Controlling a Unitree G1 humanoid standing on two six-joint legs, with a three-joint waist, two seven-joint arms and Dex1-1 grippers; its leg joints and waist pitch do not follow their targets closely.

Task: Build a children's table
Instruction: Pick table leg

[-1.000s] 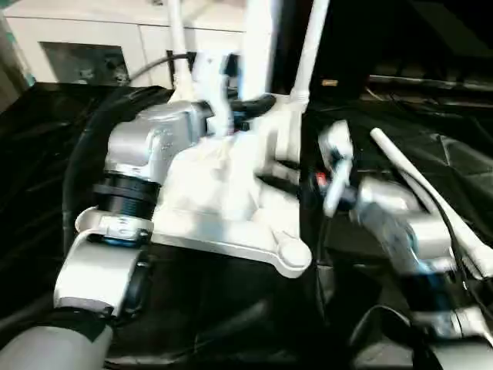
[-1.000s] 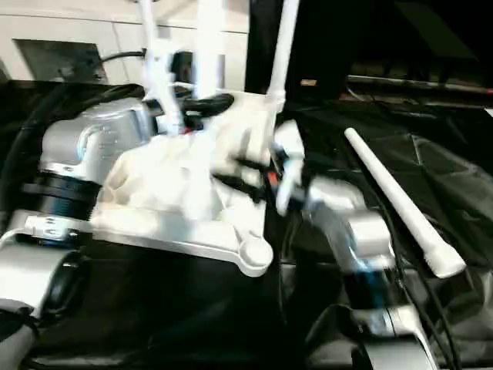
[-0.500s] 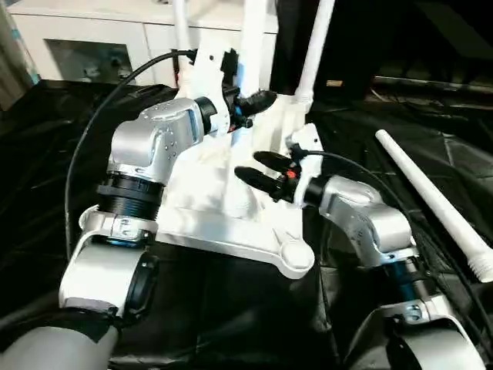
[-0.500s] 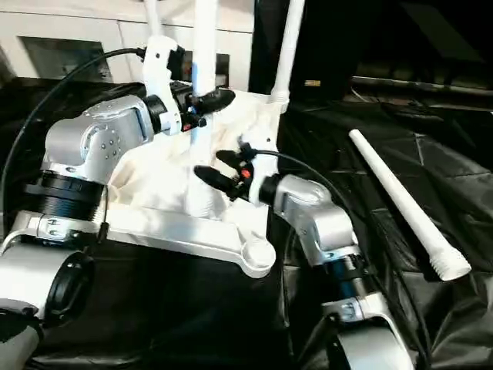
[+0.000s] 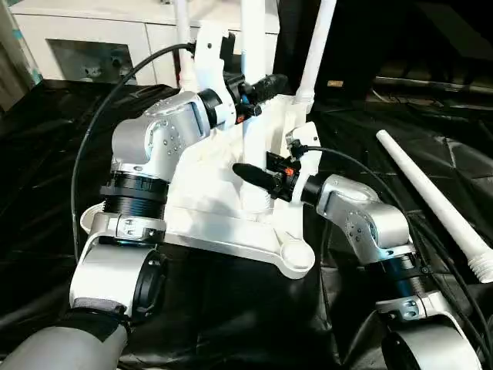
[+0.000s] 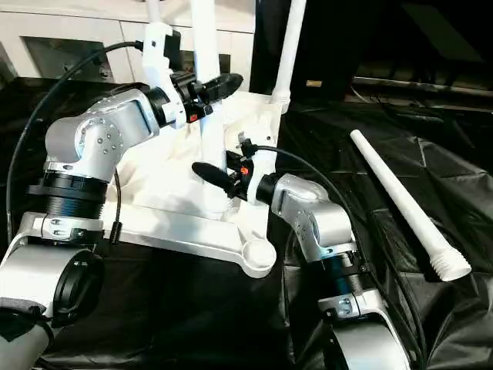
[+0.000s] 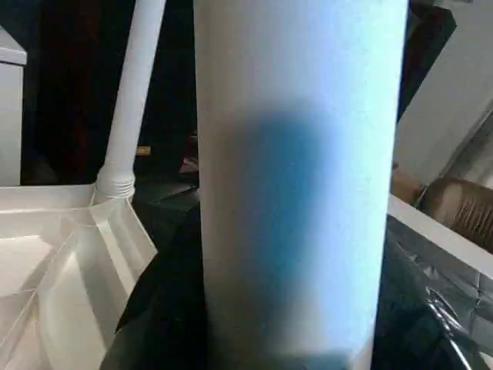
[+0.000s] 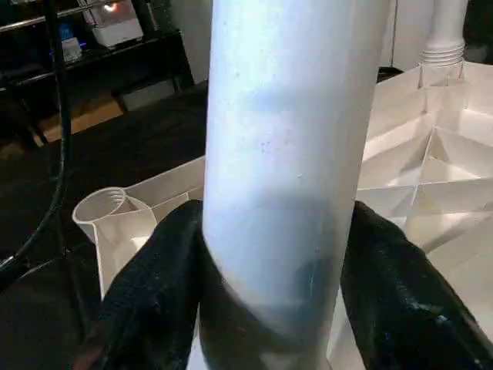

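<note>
Upturned white tabletop [image 5: 208, 223] on black-covered work table [image 5: 46, 193], upright leg [image 5: 253, 46] rising from it — left gripper [image 5: 258, 86] clamped high, right gripper [image 5: 258, 176] clamped low, loose leg [image 5: 431, 196] lying well right.

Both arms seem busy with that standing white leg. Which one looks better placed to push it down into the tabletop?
Probably the left gripper: it grips the upright leg high on the shaft. The right gripper clasps it low, just above the tabletop, better for steadying.
</note>
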